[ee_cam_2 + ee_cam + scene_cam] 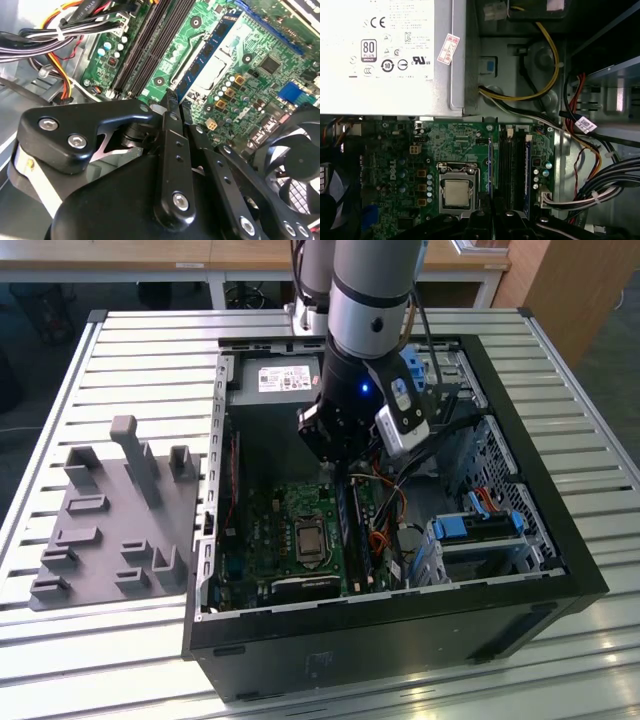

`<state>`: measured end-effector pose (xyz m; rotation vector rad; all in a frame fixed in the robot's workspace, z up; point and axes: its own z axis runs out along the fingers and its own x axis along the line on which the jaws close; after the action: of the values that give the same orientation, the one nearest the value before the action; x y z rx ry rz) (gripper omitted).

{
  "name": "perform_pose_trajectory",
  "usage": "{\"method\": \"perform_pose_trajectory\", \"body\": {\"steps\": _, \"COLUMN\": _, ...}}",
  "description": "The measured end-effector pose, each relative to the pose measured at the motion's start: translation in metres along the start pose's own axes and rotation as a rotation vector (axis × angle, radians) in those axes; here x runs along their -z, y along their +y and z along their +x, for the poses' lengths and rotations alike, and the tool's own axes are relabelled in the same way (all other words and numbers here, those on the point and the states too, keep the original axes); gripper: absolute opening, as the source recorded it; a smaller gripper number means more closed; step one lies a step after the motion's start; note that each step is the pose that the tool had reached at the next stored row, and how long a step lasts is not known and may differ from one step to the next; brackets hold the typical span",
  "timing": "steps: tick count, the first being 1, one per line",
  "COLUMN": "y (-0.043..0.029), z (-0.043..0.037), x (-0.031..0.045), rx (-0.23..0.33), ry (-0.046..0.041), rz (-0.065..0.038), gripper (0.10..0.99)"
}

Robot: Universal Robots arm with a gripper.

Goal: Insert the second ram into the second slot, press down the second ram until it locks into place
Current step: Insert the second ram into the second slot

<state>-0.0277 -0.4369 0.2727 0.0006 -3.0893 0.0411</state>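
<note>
Exterior view first: the arm is down inside the open computer case [560,570], and the gripper [345,472] hangs low over the board. It is just beside the processor socket [305,538], on the exterior view's right of it. A grey fixture plate [110,530] sits out on the slatted table [130,340], well apart from the socket and outside the case. Over to the second wrist view, and here's the close look: the two black fingers [170,135] are pinched together on the near end of the second ram [205,57]. That is the blue stick with its dark chips showing, and it runs between the processor socket [215,72] and the row of dark memory slots [150,45]. Whether its lower edge sits in a slot, I can't tell. A black fan [300,165] lies on the far side of the socket from the slots. Now the first wrist view: the second ram [490,165] shows edge-on, a thin blue line just beside the socket [456,192]. The dark slots [510,170] lie beyond it, and another blue strip [526,175] runs along the slots' far side from the socket. The silver power supply [385,55] lies further off.
</note>
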Motion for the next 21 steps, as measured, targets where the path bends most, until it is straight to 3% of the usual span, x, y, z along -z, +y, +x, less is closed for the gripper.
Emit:
{"method": "perform_pose_trajectory", "body": {"steps": 10, "y": -0.0002, "z": -0.0003, "x": -0.0102, "rx": -0.003, "ry": 0.0020, "rz": -0.003, "gripper": 0.137}}
{"method": "perform_pose_trajectory", "body": {"steps": 17, "y": -0.0065, "z": -0.0007, "x": -0.0189, "rx": -0.013, "ry": 0.0021, "rz": -0.003, "gripper": 0.137}}
{"method": "perform_pose_trajectory", "body": {"steps": 21, "y": -0.0066, "z": -0.0070, "x": -0.0239, "rx": -0.015, "ry": 0.0022, "rz": -0.003, "gripper": 0.137}}
